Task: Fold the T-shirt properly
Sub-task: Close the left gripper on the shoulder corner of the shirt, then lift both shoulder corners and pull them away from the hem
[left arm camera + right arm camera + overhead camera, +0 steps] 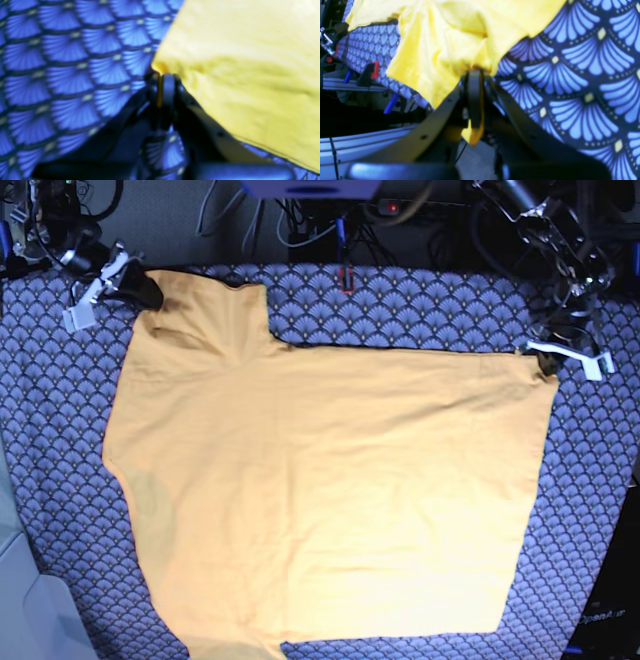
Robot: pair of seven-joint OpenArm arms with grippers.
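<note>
On scalloped cover (pixel 420 310): both grippers' fingers pinch T-shirt (pixel 330 490) corners; clamps (pixel 373 71) at edge.

Blue scallop cover over my table, clutter behind it.

The table cover (pixel 60 480) is blue-grey with a dark fan-scallop print and pale dots, and it runs to the left and right edges of the base view. Beyond the far edge I see grey floor with black cables (pixel 300 225), a blue box (pixel 310 188) at the top and a small red light (pixel 392 205) beside it. At the near left corner sits a pale grey surface (pixel 25 610). My right wrist view shows the cover's edge pinned by clamps (pixel 371 72) with red and blue handles onto a grey metal rail (pixel 350 86), darkness below. Light is bright and even.
</note>
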